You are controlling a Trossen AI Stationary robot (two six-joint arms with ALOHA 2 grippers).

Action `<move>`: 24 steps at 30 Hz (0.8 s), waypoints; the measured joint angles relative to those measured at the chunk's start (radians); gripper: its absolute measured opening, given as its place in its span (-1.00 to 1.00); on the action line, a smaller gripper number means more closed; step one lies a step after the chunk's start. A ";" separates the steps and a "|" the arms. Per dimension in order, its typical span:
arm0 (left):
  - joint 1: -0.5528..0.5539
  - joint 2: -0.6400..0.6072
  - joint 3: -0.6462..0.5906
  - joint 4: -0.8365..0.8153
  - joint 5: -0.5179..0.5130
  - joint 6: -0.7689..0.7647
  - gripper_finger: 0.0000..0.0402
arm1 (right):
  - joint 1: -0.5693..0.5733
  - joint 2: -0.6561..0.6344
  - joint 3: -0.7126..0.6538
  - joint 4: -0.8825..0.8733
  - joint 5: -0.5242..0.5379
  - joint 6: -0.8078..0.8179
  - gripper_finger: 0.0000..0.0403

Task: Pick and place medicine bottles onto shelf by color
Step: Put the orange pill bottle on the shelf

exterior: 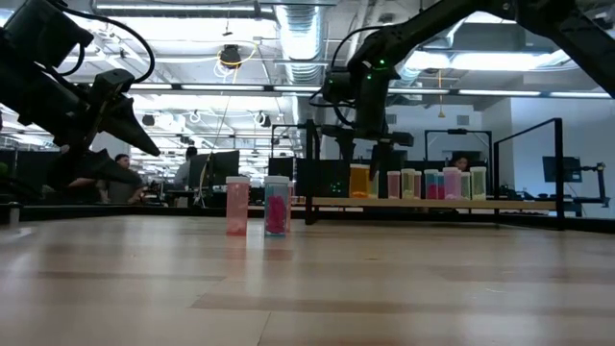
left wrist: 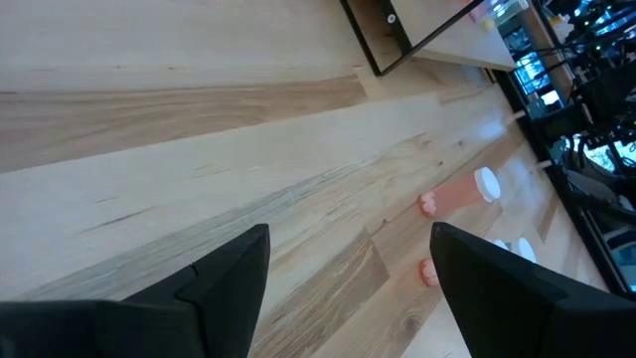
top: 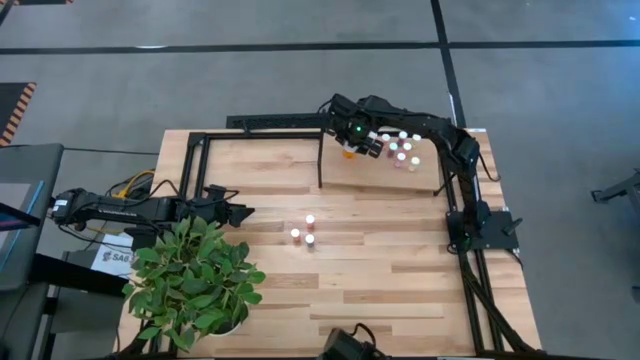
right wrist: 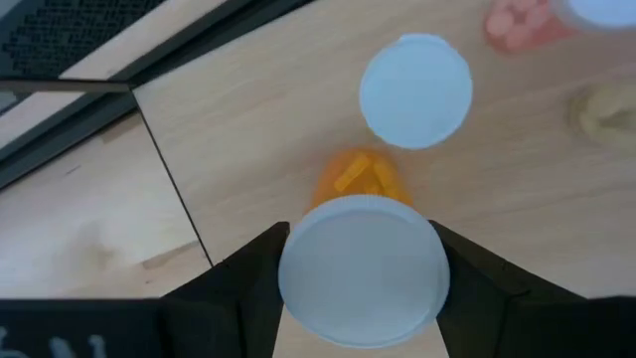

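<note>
Placing orange bottle on shelf

Orange bottle (right wrist: 362, 267) sits upright at the shelf's (top: 430, 178) left end, white cap between the fingers of the right pincer (top: 357, 147), which is clenched on it. More vials (top: 403, 148) stand in a cluster just beside it on the shelf; in the low view they form a row. Two pink vials (top: 304, 232) and a blue one stand mid-bench (top: 400, 290), well apart from the shelf. Left pincer (top: 240, 212) hovers near the plant (top: 192, 281), fingers spread, holding nothing.
</note>
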 joint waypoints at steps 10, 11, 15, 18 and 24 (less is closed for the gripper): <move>0.000 0.000 0.000 0.000 0.000 0.000 0.32 | 0.024 0.000 0.000 -0.008 -0.011 -0.015 0.12; 0.000 0.000 0.000 0.000 0.000 0.000 0.32 | 0.024 0.000 0.000 -0.009 -0.011 -0.015 0.12; 0.000 0.000 0.000 0.000 0.000 0.000 0.32 | 0.022 0.000 0.000 -0.009 -0.011 -0.015 0.12; 0.000 0.000 0.000 0.000 0.000 0.000 0.32 | 0.021 0.000 0.000 -0.008 -0.010 -0.015 0.15; 0.000 0.000 0.000 0.000 0.000 0.000 0.32 | 0.022 0.000 0.000 -0.008 -0.004 -0.023 0.27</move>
